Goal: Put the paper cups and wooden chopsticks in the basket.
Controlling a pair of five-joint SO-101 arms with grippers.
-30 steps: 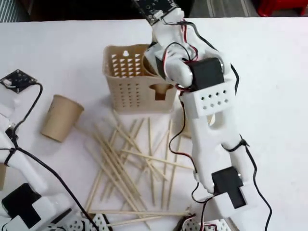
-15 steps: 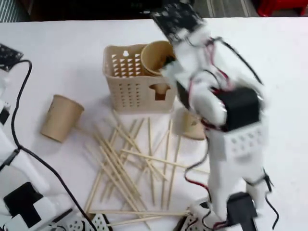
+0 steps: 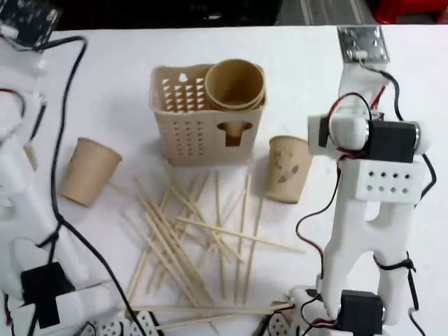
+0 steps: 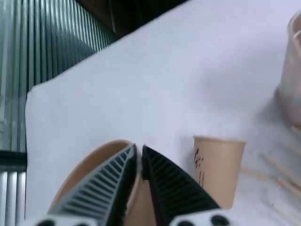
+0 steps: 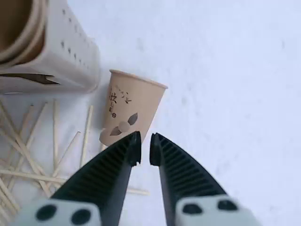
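Observation:
A beige basket (image 3: pixel 192 126) stands mid-table with nested paper cups (image 3: pixel 234 84) in its right end. One printed paper cup (image 3: pixel 287 168) stands just right of the basket. In the right wrist view my right gripper (image 5: pixel 145 147) hovers above this cup (image 5: pixel 134 108), shut, with nothing between its fingers. Another cup (image 3: pixel 87 170) sits left of the basket. Wooden chopsticks (image 3: pixel 196 231) lie scattered in front of the basket. My left gripper (image 4: pixel 139 155) is shut on the wall of a further paper cup (image 4: pixel 91 165), held above the table's left side.
The right arm (image 3: pixel 371 189) stands upright at the table's right side. The left arm (image 3: pixel 24 182) and its cables run along the left edge. The basket's left end (image 3: pixel 178 91) holds nothing.
The right arm pulled back from the basket to the right, leaving a cup nested inside and uncovering the printed cup. The left arm swung up toward the far-left corner.

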